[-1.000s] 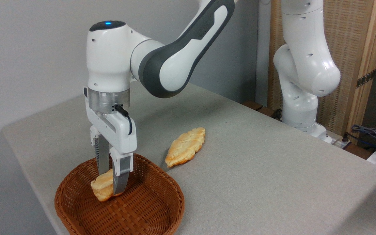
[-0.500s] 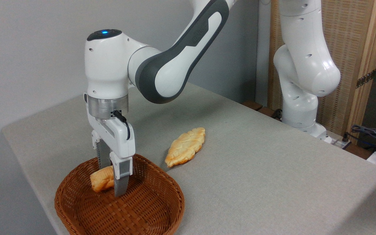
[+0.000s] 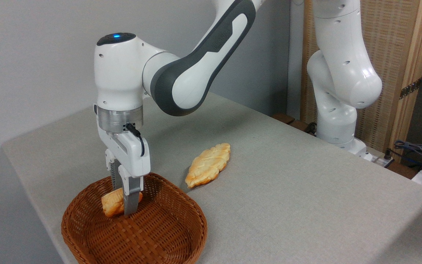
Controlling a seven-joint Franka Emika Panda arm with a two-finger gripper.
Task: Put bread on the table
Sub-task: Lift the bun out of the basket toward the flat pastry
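Lower left, our fingers (image 3: 126, 200) pinch the bread (image 3: 113, 202) inside the wicker basket (image 3: 181, 234); it looks soft, light, best held mid-body.

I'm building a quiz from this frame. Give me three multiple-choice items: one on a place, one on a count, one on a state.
1. Where is the bun?
A. on the cloth
B. in the basket
C. beside the pastry

2. How many breads are in view?
A. one
B. two
C. four

3. How is the gripper?
A. closed on the bun
B. wide open above the pastry
C. out of view

Answers:
1 B, wicker rim surrounds it.
2 B, bun plus pastry lying on the table.
3 A, fingers pinch the bun from both sides.
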